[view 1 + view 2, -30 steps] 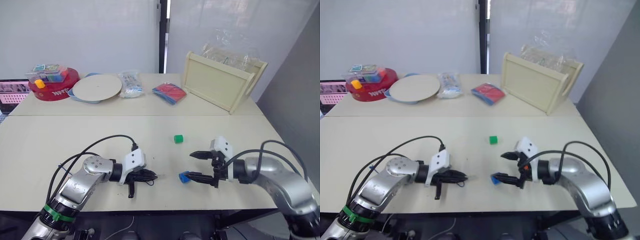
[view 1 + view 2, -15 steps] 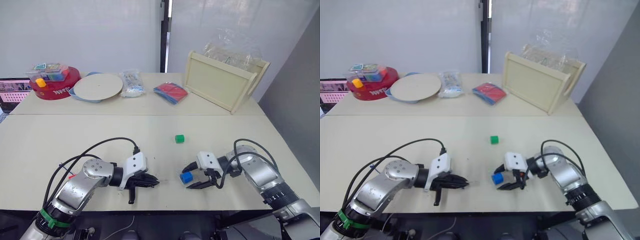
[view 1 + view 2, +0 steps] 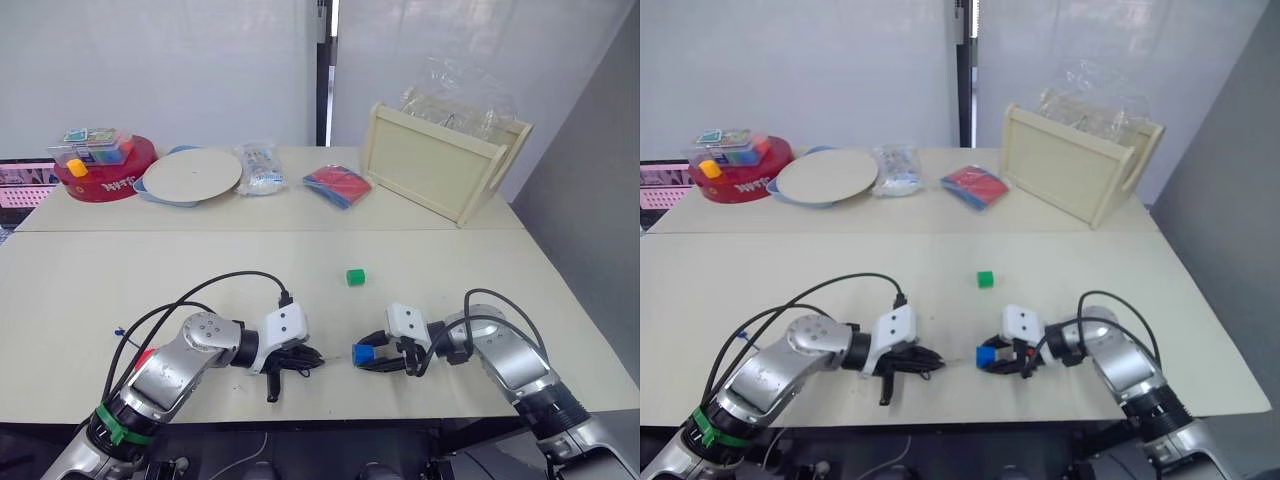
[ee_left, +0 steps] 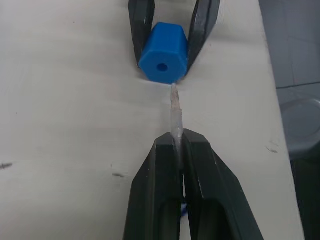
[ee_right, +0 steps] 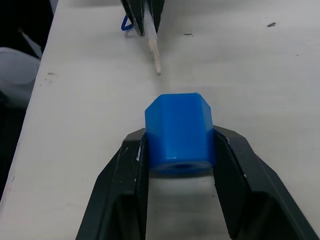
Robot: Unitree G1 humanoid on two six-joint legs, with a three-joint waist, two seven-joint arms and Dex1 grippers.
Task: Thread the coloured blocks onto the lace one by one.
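My right gripper [image 5: 179, 136] is shut on the blue block [image 5: 179, 131], holding it just above the table near the front edge, with its hole facing the left gripper. The left gripper [image 4: 179, 137] is shut on the lace's stiff pale tip [image 4: 174, 107]. That tip points at the blue block [image 4: 163, 59] and ends just short of its hole. A bit of the dark-blue lace [image 3: 118, 331] shows beside my left arm. A green block [image 3: 354, 277] lies alone further back on the table. Something small and red [image 3: 147, 354] peeks out behind the left arm.
Along the back of the table [image 3: 520, 290] stand a red round tub [image 3: 105, 172] with toys on top, a white plate [image 3: 192, 175], a clear bag [image 3: 260, 166], a red-and-blue packet [image 3: 337, 186] and a tilted wooden tray [image 3: 435, 165].
The right gripper has closed around the blue block. The left gripper has shifted slightly right with the lace tip.
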